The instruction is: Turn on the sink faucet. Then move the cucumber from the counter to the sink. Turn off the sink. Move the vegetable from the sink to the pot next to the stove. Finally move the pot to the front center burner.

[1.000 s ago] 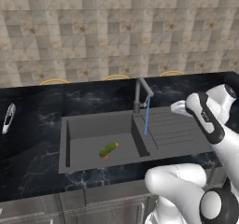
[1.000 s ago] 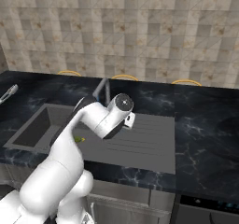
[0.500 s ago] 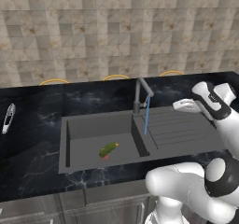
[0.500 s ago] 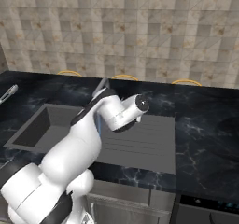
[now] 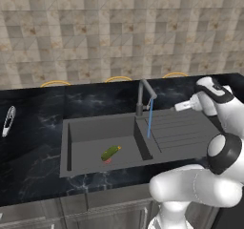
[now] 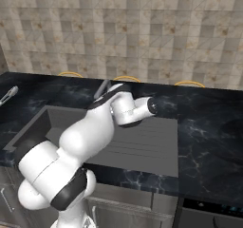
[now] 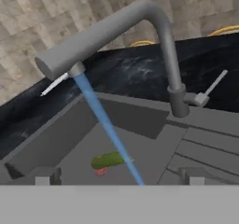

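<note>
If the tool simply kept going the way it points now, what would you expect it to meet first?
Probably the sink faucet, near its base and side lever. The tool looks straight at it in the hand view, though depth is unclear.

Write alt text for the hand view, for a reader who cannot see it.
A slim dark grey metal faucet pours a blue stream of water into the dark grey matte sink basin, where a small oblong yellow-green cucumber lies at a red drain mark. A slim white-silver utensil rests on the glossy black counter behind.

yellow-green cucumber (image 5: 110, 152), grey sink (image 5: 95, 132) — black veined counter (image 5: 33, 128)
</note>
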